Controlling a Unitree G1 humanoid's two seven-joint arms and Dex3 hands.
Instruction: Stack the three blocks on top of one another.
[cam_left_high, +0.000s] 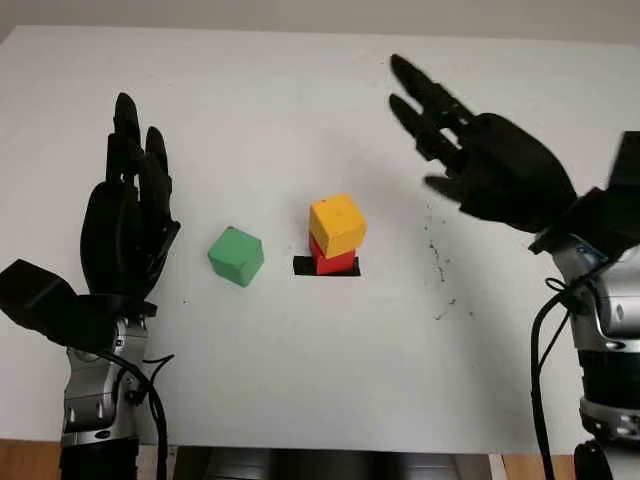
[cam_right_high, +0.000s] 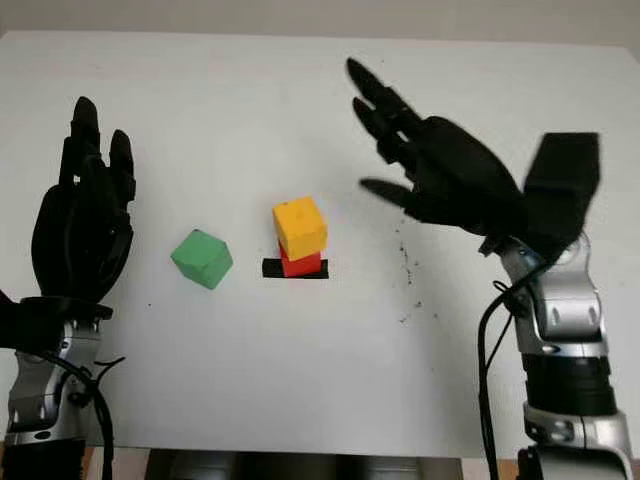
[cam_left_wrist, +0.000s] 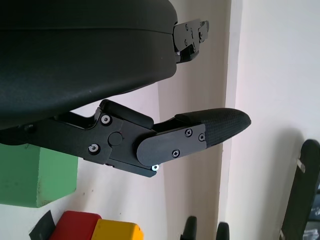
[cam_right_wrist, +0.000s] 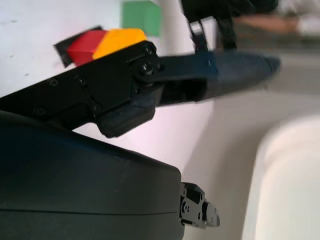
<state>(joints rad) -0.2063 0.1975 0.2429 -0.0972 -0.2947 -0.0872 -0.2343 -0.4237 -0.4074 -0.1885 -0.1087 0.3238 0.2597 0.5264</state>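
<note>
On the white table (cam_left_high: 300, 380), the yellow block (cam_left_high: 337, 223) sits on the red block (cam_left_high: 332, 260), slightly askew, over a black square marker (cam_left_high: 303, 266) at centre. The green block (cam_left_high: 236, 255) lies alone just to their left. The left hand (cam_left_high: 128, 215) is open, empty, left of the green block. The right hand (cam_left_high: 480, 155) is open, raised, right of the stack.

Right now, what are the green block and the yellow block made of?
The green block looks like painted wood or foam: flat matte faces, no shine, slightly soft edges. The yellow block, sitting on the red block, has the same dull, even finish. I cannot tell which material for sure.
</note>
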